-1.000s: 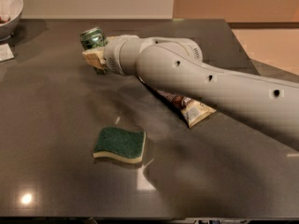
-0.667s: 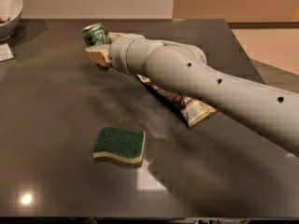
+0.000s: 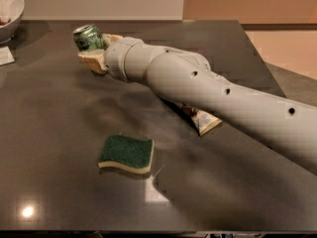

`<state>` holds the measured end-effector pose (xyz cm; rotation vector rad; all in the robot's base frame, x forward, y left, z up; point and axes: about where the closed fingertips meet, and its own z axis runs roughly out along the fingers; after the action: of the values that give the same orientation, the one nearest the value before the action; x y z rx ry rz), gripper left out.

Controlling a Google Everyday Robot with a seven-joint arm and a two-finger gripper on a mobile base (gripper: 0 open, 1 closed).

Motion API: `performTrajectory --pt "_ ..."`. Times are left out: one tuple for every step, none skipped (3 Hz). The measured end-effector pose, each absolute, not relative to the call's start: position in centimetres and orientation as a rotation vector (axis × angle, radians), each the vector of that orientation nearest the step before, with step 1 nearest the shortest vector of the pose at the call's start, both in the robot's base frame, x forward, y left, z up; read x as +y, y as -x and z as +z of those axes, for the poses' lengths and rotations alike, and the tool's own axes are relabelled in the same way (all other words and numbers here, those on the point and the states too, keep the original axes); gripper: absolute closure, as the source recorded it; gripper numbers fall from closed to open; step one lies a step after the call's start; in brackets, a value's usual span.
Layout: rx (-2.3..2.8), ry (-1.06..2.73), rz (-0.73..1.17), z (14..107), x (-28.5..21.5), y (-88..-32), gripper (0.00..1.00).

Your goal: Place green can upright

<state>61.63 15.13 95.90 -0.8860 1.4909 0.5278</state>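
The green can (image 3: 87,37) is at the far left of the dark table (image 3: 59,133), tilted, with its silver top facing up and left. My gripper (image 3: 96,47) is at the end of the white arm that reaches in from the right. It is shut on the can, with one tan finger (image 3: 90,60) in front of it and the other behind it. I cannot tell whether the can's base touches the table.
A green-topped yellow sponge (image 3: 126,154) lies flat in the middle front. A snack packet (image 3: 204,120) lies partly under the arm. A white bowl (image 3: 9,6) stands at the far left corner, with a white card (image 3: 5,56) at the left edge.
The gripper has shifted slightly left with the can in it. The can now is more tilted than before.
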Motion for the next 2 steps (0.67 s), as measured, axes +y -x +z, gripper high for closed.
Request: performTrajectory --pt "1.481 0.834 0.542 95.5 14.5 -60.9 1.00" --pt "1.466 0.766 0.542 95.5 13.4 -59.7 1.00"
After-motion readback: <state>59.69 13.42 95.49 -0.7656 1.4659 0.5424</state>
